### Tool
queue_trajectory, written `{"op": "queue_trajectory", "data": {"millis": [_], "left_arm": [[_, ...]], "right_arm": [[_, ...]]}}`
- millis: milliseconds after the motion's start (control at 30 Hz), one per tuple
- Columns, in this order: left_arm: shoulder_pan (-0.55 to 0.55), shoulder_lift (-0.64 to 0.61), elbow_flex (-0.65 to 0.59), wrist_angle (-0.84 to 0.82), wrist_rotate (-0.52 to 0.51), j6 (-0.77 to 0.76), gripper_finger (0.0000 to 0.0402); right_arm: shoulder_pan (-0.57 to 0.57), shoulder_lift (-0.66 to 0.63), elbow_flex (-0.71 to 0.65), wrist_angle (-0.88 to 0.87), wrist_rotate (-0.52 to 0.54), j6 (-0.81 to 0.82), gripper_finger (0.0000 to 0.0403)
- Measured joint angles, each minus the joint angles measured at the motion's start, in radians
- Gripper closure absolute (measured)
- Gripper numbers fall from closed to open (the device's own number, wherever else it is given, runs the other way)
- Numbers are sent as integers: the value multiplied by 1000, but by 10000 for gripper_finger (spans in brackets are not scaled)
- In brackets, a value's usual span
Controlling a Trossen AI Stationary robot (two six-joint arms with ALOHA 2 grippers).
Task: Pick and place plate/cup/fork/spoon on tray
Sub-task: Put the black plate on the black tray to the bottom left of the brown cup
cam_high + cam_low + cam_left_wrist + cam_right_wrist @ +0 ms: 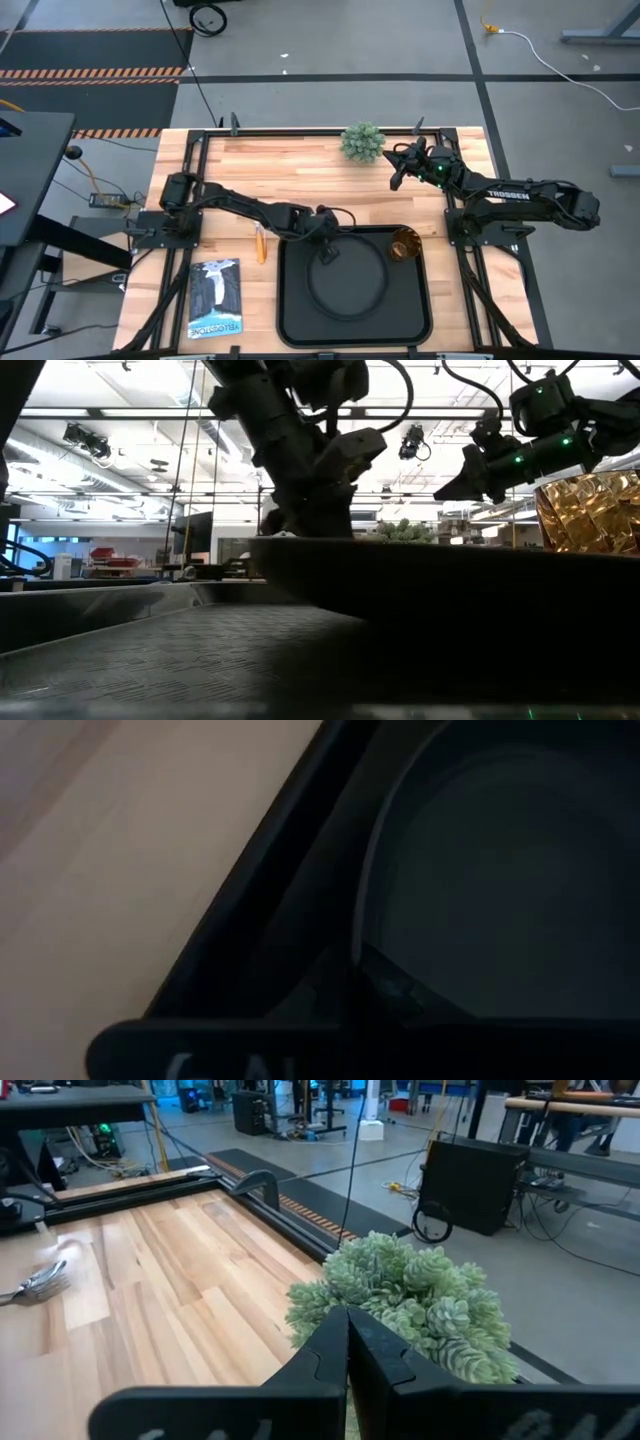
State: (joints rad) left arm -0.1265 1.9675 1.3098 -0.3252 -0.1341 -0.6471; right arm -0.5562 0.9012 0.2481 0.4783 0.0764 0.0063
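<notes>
1. The word "TROSSEN" stands in white letters on the right arm (520,197), seen from the high view.
2. The booklet (215,297) on the counter (300,170) has white print at its lower edge, too small to read.

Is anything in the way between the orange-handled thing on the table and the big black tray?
No, only bare wood lies between the orange-handled utensil and the tray's left rim. The left gripper is over the plate's edge inside the tray.
</notes>
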Motion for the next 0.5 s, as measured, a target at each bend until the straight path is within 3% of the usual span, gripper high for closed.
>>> {"op": "queue_trajectory", "data": {"millis": [500], "left_arm": [[-30,26,1,105,-3,-27,387]], "right_arm": [[13,-3,-1,15,-2,0,396]]}}
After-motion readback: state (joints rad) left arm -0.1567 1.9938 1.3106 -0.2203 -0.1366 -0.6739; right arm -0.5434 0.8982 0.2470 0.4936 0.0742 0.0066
